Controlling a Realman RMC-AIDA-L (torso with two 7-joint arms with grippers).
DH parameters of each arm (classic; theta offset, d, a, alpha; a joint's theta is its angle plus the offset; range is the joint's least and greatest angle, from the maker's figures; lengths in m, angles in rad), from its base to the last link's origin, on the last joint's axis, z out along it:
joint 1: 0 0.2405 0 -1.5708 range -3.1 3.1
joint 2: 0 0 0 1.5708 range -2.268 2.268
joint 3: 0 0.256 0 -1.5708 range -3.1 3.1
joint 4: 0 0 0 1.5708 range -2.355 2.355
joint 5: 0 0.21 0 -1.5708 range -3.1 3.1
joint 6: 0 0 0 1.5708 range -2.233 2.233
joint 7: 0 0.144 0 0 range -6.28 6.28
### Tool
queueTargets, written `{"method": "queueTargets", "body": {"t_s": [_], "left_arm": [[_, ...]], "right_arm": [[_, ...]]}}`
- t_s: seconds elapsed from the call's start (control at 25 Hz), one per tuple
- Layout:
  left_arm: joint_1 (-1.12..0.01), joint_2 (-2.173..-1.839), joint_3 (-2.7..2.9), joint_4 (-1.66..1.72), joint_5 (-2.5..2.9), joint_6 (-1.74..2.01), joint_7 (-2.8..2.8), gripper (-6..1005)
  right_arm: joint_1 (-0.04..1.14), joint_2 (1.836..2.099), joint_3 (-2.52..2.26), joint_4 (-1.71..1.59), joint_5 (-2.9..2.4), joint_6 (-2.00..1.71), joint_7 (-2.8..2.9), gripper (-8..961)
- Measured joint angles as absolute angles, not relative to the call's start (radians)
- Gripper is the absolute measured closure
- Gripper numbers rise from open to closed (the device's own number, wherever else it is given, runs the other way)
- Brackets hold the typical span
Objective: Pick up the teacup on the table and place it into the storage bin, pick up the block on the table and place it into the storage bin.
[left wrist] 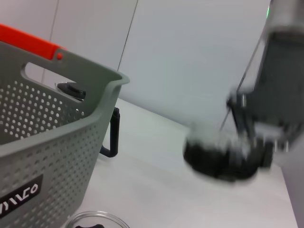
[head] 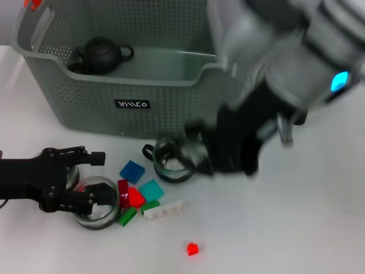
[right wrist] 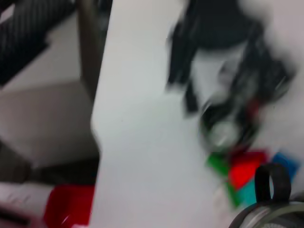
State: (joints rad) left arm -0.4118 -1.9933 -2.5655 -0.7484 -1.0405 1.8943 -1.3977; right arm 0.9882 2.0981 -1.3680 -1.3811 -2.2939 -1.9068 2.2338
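Note:
Three glass teacups stand on the white table. One teacup (head: pixel 98 212) is at the front left, and my left gripper (head: pixel 96 177) is open there, its near finger hanging above the cup's rim. Another teacup (head: pixel 171 162), with a dark handle, stands just before the storage bin (head: pixel 85 97); my right gripper (head: pixel 201 157) is blurred right beside it. Loose blocks lie between the cups: blue (head: pixel 132 171), teal (head: pixel 151 189), red (head: pixel 135 197), green (head: pixel 128 217) and white (head: pixel 162 209). A small red block (head: pixel 193 249) lies alone nearer the front. The right wrist view shows the handle (right wrist: pixel 270 183) of yet another cup, held in my right gripper.
A black teapot (head: pixel 101 55) sits inside the bin at its left end. The bin's orange handle clip (left wrist: pixel 28 39) and black label (head: pixel 132 104) show. My right arm (head: pixel 285 63) hangs over the bin's right end. Bare table lies to the right and front.

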Motion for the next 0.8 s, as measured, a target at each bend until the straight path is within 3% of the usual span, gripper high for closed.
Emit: {"method": "queueTargets", "body": {"t_s": [0.28,0.8], "left_arm": [[-0.419,-1.988,-2.583,-0.744,-1.041,1.904,-1.399,52],[-0.426,-1.986,-2.575,-0.743,-1.036,1.904,-1.388,52]], "right_arm": [[1.089,2.094,-1.172,-1.35,-2.367,-1.775,2.202,896],[1.283,2.061,-1.126,-0.782,-2.401,-1.288,2.132,897]]}}
